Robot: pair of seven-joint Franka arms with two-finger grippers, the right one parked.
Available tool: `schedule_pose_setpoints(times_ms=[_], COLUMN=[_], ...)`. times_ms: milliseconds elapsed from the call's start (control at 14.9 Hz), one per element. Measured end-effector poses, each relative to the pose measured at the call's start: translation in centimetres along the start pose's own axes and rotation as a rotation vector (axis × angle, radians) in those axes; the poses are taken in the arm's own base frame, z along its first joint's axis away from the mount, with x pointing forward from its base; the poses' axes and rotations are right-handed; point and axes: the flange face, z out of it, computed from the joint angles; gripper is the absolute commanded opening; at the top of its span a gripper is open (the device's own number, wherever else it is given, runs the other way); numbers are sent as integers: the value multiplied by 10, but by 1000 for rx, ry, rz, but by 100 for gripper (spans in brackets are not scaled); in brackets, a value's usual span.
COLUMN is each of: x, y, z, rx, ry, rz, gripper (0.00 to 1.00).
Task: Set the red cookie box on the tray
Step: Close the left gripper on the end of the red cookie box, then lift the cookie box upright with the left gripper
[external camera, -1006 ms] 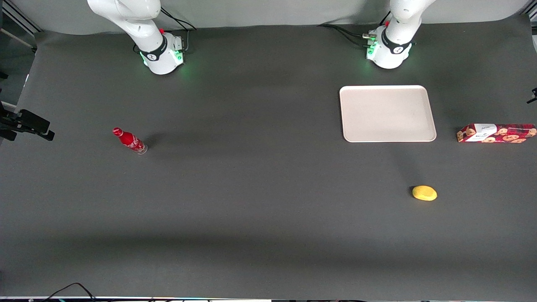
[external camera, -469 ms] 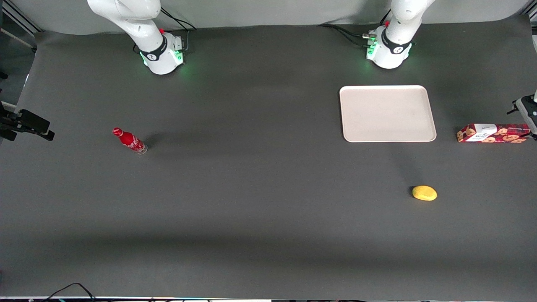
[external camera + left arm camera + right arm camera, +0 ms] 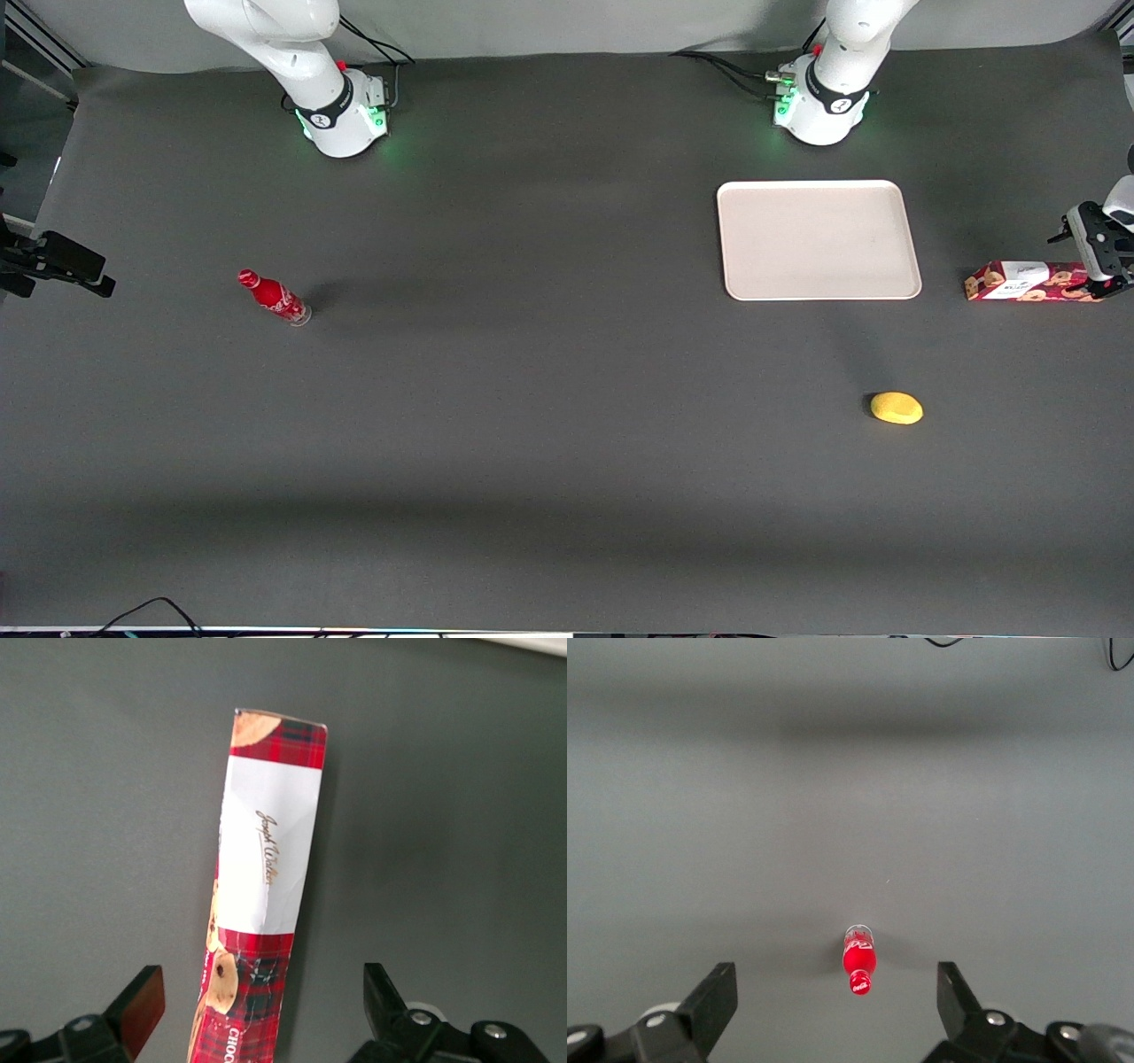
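Our tool (image 3: 264, 1019) hangs above the long, slim, dark red cookie box (image 3: 1028, 282), fingers spread wide to either side of it, touching nothing. We judge this the approach step: the box lies on the dark counter (image 3: 532, 443) just beside the flat off-white tray (image 3: 735, 266), toward the working arm's end. Next we would lower, then close across its narrow width.

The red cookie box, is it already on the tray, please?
No. The red cookie box lies on the table beside the bare tray, apart from it; the open gripper hangs over it.
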Motion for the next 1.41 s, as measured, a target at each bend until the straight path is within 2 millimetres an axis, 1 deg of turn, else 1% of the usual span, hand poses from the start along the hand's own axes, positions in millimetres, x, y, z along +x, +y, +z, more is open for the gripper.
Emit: schedule_pose_setpoints(times_ms=[402,469,536,670,737,939,1006,1408], x=[-7,-6,-6,-5,-5,-5,-5,-1], y=[11,13,14,15,14,13,12,6], z=[13,16,21,30,32,34,33,31], rx=[49,48,45,38,41,50,53,70], ry=[-19,-17,-14,-7,-7,-11,-13,-19], rz=[19,20,23,29,36,63,69,87], gripper=[100,98,94,80,67,8,0,0])
